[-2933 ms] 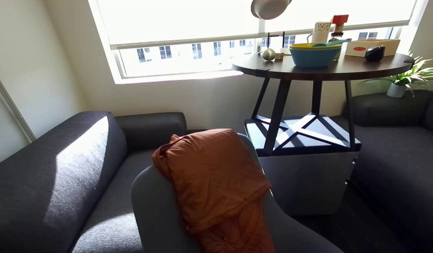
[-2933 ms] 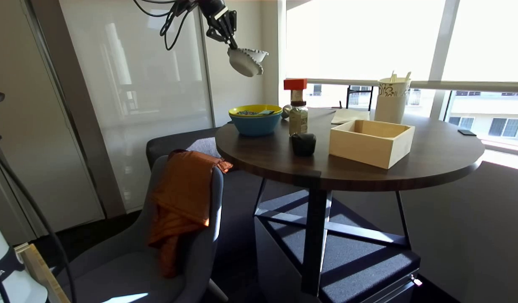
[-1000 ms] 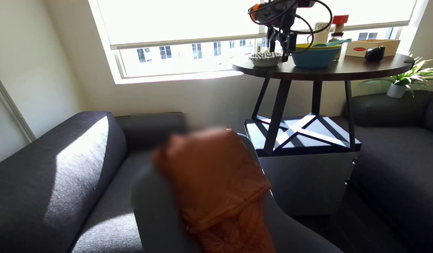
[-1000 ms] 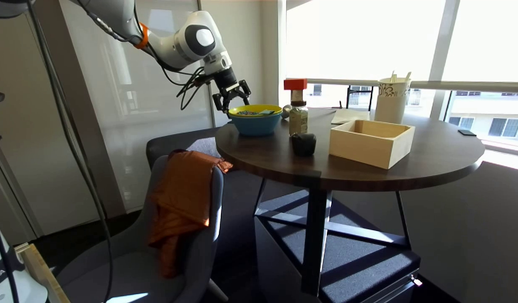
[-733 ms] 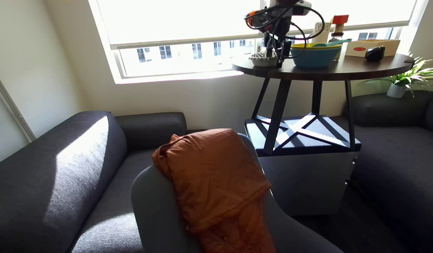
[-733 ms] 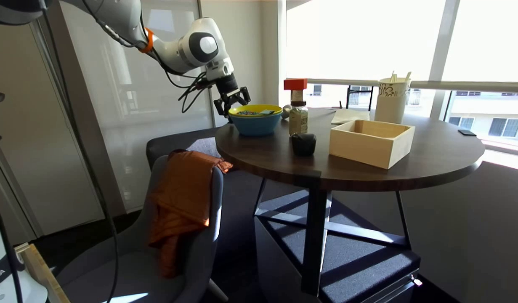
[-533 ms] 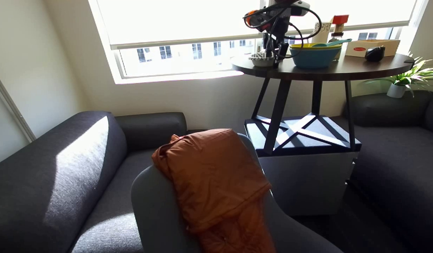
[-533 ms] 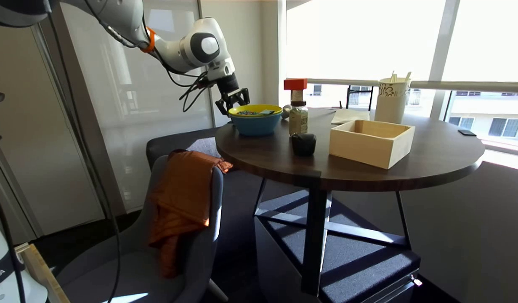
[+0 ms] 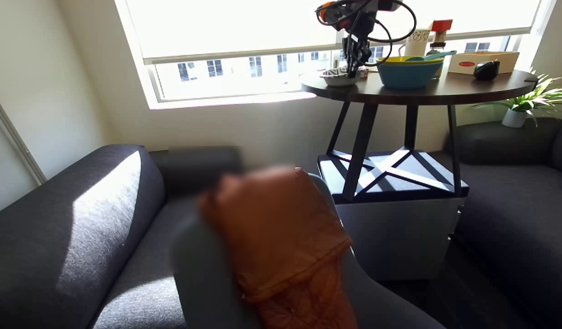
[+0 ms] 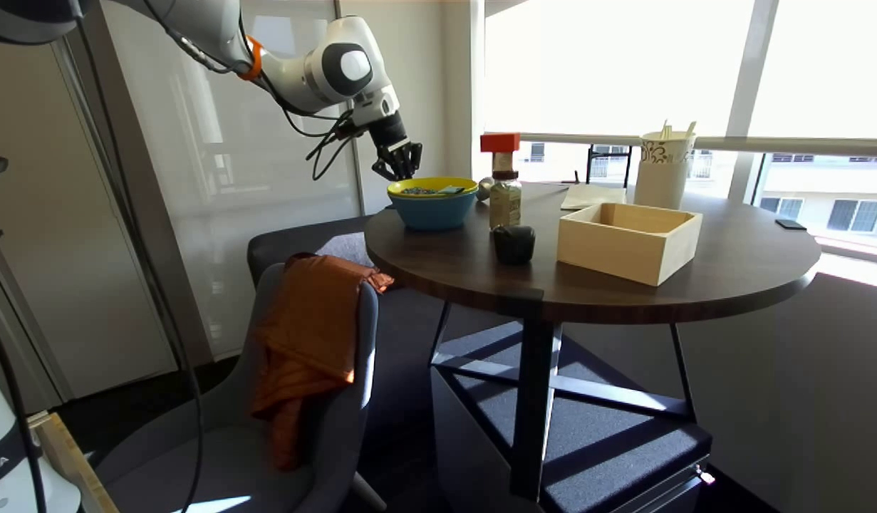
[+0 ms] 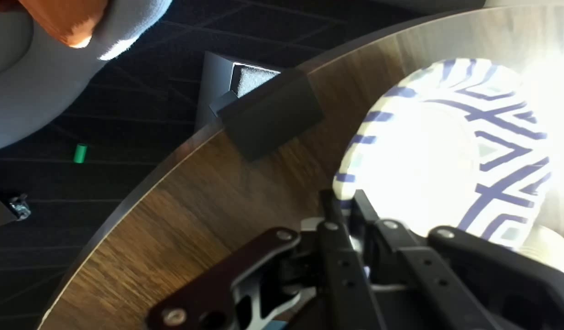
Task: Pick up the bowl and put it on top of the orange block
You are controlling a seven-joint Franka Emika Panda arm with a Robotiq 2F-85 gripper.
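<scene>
The bowl (image 9: 339, 81) is white with dark blue patterning, at the window-side left of the round table. It also shows in the wrist view (image 11: 424, 169), washed out by sun. My gripper (image 11: 342, 197) has its fingertips almost closed on either side of the rim. It also shows in both exterior views (image 9: 353, 74) (image 10: 401, 171). In one the blue bowl hides the fingertips and held bowl. Whether the bowl touches the table I cannot tell. The orange-red block (image 10: 500, 142) sits atop a small wooden block on a jar, also in an exterior view (image 9: 442, 25). It is outside the wrist view.
A blue bowl (image 10: 432, 214) with a yellow bowl inside stands close beside my gripper. The jar (image 10: 505, 203) bears the stack. A black object (image 10: 514, 244), a wooden box (image 10: 627, 242) and a white cup (image 10: 662, 171) share the round table (image 10: 466, 267).
The bowl was in the air in my gripper, then on the table with the gripper open. The gripper has since lowered over its rim, almost closed and risen slightly.
</scene>
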